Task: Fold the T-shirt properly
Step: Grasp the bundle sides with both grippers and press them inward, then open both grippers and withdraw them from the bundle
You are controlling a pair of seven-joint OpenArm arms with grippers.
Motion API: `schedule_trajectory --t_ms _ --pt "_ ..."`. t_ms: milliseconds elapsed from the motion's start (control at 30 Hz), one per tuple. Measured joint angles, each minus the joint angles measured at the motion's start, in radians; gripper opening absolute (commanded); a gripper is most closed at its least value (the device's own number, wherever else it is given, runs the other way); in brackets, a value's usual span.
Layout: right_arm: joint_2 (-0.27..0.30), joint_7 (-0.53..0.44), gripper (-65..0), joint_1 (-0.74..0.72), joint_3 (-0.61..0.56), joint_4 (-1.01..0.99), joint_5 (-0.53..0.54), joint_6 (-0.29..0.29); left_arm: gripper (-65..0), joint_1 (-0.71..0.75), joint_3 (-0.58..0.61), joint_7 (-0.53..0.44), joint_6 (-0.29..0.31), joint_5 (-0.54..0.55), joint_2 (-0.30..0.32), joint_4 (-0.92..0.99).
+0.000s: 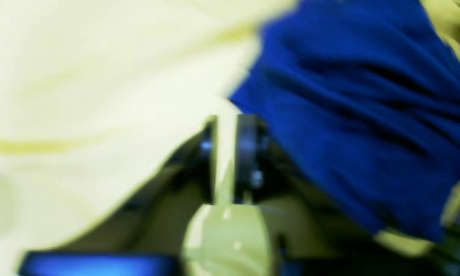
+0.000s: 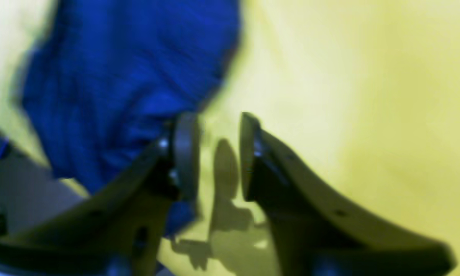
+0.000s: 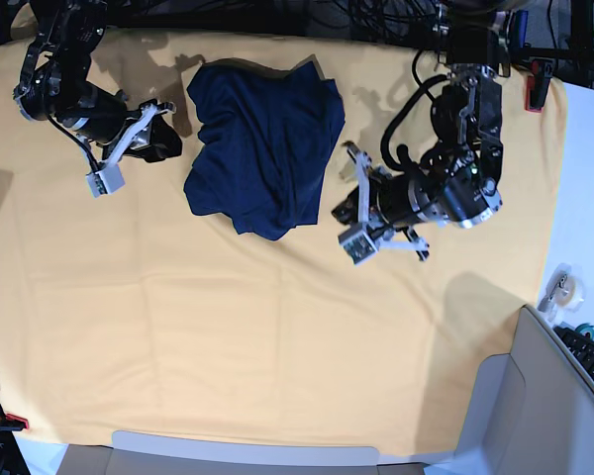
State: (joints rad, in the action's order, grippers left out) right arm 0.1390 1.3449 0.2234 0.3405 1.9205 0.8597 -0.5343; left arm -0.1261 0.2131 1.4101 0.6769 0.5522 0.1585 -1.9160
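Dark navy T-shirt (image 3: 262, 146), rumpled and loosely folded into a lumpy bundle, on the yellow-orange table cloth (image 3: 228, 327), left gripper (image 3: 354, 203) just beside it, jaws together, empty, right gripper (image 3: 129, 148) near its other side, jaws apart, empty

Left end effector (image 1: 225, 159) closed and empty — right end effector (image 2: 218, 157) parted.

Both wrist views are heavily blurred and overexposed, the table cloth (image 1: 80, 76) washed nearly white toward 9 o'clock. The base view is sharp, evenly lit from above, its edges bowed by the wide lens. Arm shadows fall toward 12 o'clock, darker patches at 9 and 4 o'clock
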Motion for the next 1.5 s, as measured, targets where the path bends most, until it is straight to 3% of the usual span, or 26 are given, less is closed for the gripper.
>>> schedule_trajectory --t_ms 67,367,500,633,767,1067,1267,1500 --pt "-0.002 -0.001 -65.0 -0.016 -0.036 0.000 0.011 -0.001 -64.9 0.034 0.043 0.003 0.001 0.000 0.003 -0.024" --pt "0.010 0.004 -65.0 -0.010 -0.168 -0.001 0.012 -0.001 -64.9 0.173 0.183 0.000 0.000 -0.004 0.003 -0.080" --pt "0.049 0.008 -65.0 0.022 -0.216 -0.001 0.027 -0.001 -64.9 0.211 0.237 -0.006 0.001 0.000 0.021 -0.088" --pt "0.068 0.005 -65.0 0.038 -0.239 -0.001 0.117 -0.004 -64.9 0.229 0.246 0.000 0.000 -0.001 0.022 -0.088" --pt "0.066 0.006 -65.0 0.062 -0.245 -0.016 0.105 -0.004 -64.9 0.229 0.252 -0.003 -0.002 -0.002 0.027 -0.088" --pt "0.077 -0.006 -65.0 0.009 -0.406 -0.138 -0.009 -0.005 -64.9 0.230 0.254 -0.035 -0.007 -0.003 0.150 -0.086" --pt "0.079 -0.013 -65.0 -0.012 -0.413 -0.138 -0.065 -0.007 -64.9 0.231 0.253 -0.072 -0.007 -0.003 0.234 -0.080" --pt "0.101 -0.023 -65.0 -0.022 -0.411 -0.136 -0.073 -0.007 -64.9 0.230 0.251 -0.084 -0.007 -0.003 0.238 -0.079"
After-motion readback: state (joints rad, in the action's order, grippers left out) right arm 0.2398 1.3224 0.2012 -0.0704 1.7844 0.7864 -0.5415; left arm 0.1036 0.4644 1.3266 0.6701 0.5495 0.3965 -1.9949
